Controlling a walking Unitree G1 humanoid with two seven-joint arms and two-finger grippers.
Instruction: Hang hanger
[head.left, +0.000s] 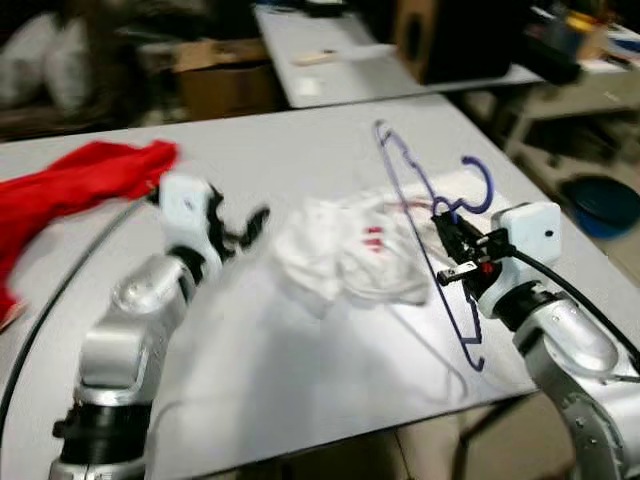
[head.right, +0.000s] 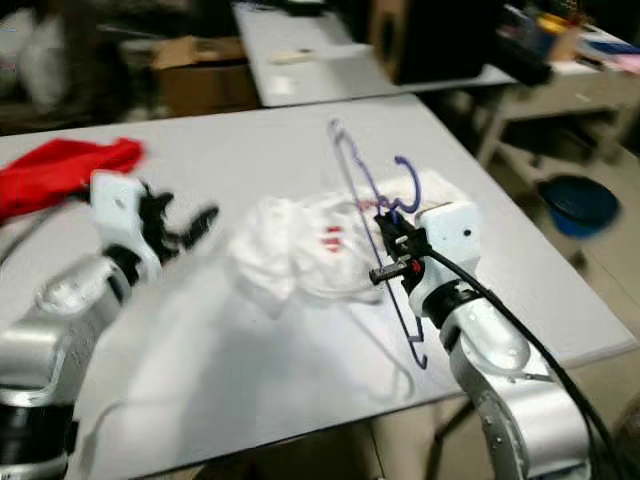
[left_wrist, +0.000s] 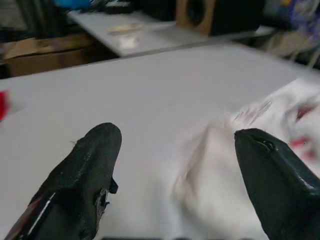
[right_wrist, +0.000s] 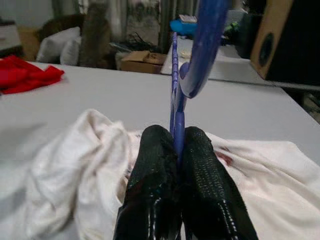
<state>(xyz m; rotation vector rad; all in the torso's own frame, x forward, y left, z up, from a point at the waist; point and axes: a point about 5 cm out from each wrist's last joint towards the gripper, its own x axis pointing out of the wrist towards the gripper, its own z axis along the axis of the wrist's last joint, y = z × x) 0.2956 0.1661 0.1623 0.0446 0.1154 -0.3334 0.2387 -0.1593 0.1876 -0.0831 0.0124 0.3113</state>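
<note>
A thin blue hanger (head.left: 432, 245) stands tilted above the grey table (head.left: 300, 150), its hook (head.left: 480, 185) toward the right. My right gripper (head.left: 450, 235) is shut on the hanger (right_wrist: 176, 120) near its neck, the black fingers (right_wrist: 155, 165) pinching the wire. Under and left of it a crumpled white shirt (head.left: 350, 250) with red marks lies on the table. My left gripper (head.left: 240, 225) hovers open just left of the shirt (left_wrist: 240, 165), nothing between its fingers (left_wrist: 87, 175).
A red garment (head.left: 70, 185) lies at the table's left edge, with a black cable (head.left: 70, 280) curving near it. Behind stand a second table (head.left: 330, 50), a cardboard box (head.left: 225, 75) and a speaker (head.left: 450, 35). A blue basin (head.left: 600, 200) sits on the floor at right.
</note>
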